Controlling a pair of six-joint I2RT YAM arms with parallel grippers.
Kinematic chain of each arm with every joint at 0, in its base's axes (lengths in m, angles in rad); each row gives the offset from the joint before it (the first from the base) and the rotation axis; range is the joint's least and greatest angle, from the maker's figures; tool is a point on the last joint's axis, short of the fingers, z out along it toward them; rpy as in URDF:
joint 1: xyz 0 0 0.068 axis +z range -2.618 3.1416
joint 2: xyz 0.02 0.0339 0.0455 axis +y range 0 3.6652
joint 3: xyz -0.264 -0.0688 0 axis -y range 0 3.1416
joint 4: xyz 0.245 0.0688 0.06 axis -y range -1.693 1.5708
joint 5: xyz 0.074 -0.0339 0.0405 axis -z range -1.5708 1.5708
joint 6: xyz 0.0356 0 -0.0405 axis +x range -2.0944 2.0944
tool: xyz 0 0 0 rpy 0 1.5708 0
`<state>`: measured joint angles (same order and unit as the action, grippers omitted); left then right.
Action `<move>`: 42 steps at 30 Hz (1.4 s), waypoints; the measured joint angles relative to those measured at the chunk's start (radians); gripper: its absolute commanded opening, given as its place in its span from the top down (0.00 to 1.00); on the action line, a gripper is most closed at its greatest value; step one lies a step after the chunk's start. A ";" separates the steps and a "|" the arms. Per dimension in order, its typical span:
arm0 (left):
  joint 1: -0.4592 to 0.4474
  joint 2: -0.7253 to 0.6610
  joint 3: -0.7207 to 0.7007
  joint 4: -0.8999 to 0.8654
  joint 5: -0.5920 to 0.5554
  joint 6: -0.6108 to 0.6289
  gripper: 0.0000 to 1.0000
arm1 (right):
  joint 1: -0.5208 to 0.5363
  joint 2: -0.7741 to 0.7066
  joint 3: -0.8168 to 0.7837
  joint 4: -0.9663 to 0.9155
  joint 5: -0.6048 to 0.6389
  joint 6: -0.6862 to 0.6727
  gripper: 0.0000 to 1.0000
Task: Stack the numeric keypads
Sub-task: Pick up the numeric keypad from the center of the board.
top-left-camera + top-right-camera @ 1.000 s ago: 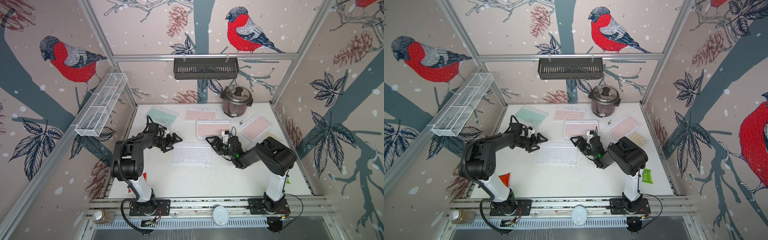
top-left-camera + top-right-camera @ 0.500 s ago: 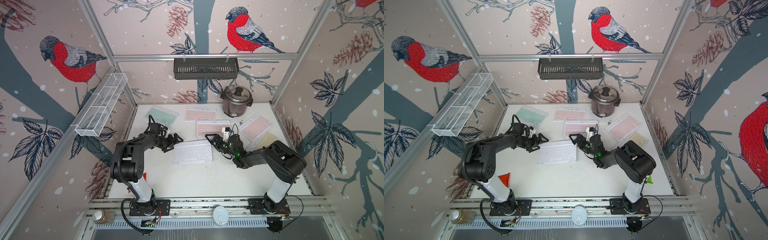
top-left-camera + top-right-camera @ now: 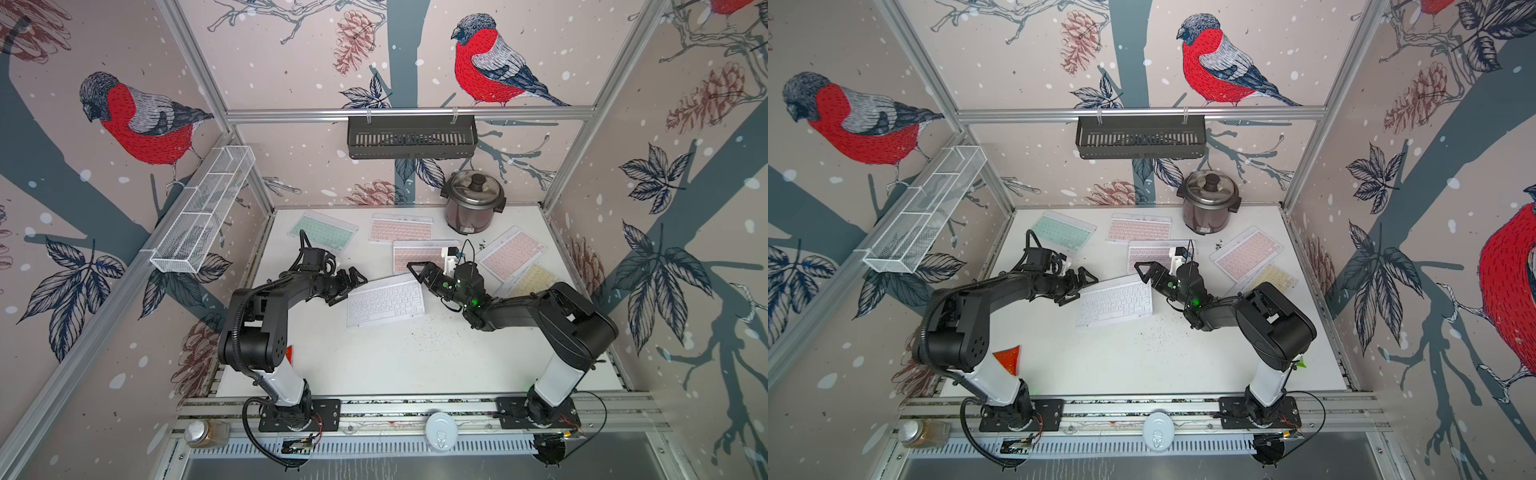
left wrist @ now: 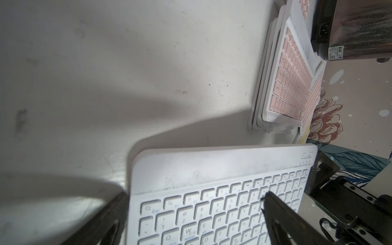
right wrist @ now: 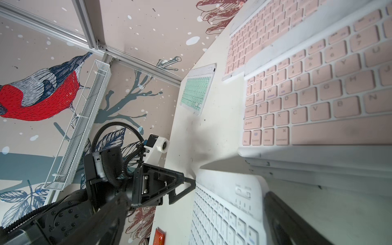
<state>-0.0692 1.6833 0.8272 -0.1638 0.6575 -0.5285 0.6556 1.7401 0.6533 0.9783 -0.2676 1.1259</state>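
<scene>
The flat plastic white-keyed keypad (image 3: 385, 302) matches the white tabletop (image 3: 374, 365). The mint-green-keyed keypad (image 3: 324, 230), 3 pink-keyed keypads (image 3: 400, 227) (image 3: 419, 254) (image 3: 512, 252) and the pale-yellow-keyed keypad (image 3: 534, 279) share whitish frames. Beige wallpaper (image 3: 291, 62) bears red-breasted birds.

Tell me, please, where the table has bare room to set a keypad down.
Bare: the near table between the white keypad and the front rail. Crowded: the far right, where pink keypads, yellow keypad and cooker cluster.

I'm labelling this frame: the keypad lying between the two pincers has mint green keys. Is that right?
Not quite. The keypad lying between the left pincer and the right pincer has white keys, as both top views show. The mint green keypad lies apart, near the table's back left corner.
</scene>
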 measured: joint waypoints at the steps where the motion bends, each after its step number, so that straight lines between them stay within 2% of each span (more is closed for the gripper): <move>1: 0.000 -0.003 -0.005 0.006 -0.001 -0.006 0.01 | 0.002 0.000 0.008 -0.004 0.005 -0.002 0.00; 16: 0.000 -0.029 -0.036 0.074 -0.007 -0.070 0.01 | 0.005 0.036 0.112 -0.031 0.034 0.006 0.00; 28: 0.000 -0.035 -0.043 0.082 -0.011 -0.084 0.02 | 0.016 0.105 0.148 0.093 0.087 0.102 0.00; 42: -0.004 -0.041 -0.058 0.103 -0.022 -0.093 0.01 | 0.025 0.095 0.118 0.179 0.127 0.281 0.00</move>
<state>-0.0731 1.6421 0.7692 -0.0605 0.6357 -0.6216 0.6804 1.8355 0.7715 1.1572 -0.1402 1.4071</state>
